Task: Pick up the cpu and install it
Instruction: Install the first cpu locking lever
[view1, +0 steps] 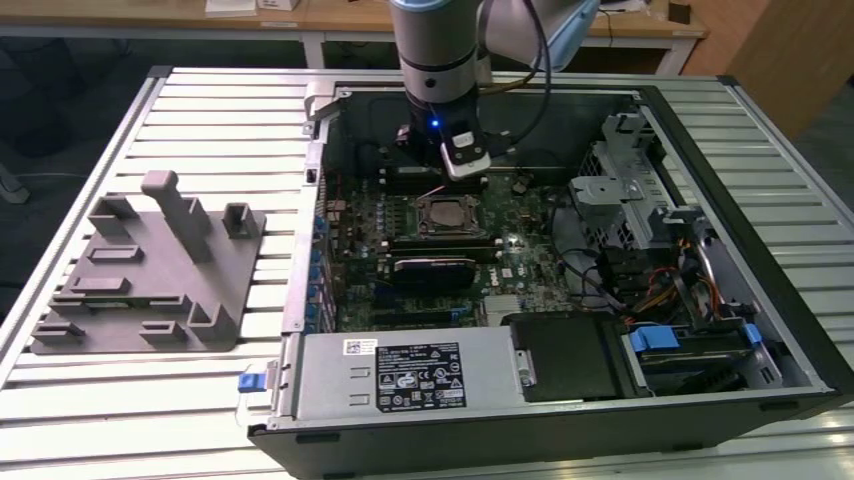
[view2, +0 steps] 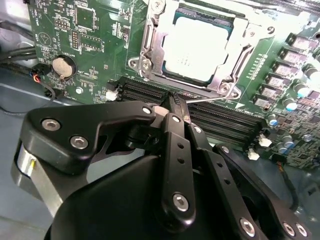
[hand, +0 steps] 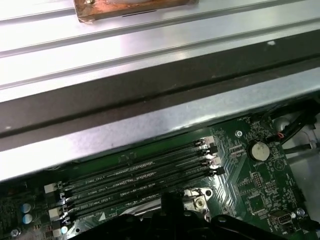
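Observation:
The cpu (view2: 197, 45), a silver square, lies flat inside the black and metal socket frame (view2: 150, 55) on the green motherboard (view2: 90, 40). In the exterior view the cpu (view1: 441, 215) shows at the middle of the board inside the open computer case. My gripper (view1: 461, 165) hangs just above the board, a little behind the socket. In the second wrist view its black fingers (view2: 173, 117) meet at a point over the memory slots (view2: 145, 92), beside the socket. They are shut with nothing between them.
A grey fixture (view1: 140, 275) with upright pegs stands on the ribbed table at the exterior view's left. The case holds a power supply (view1: 400, 375), drive cage (view1: 627, 190) and cables. Empty memory slots (hand: 140, 175) run along the case wall (hand: 150, 120).

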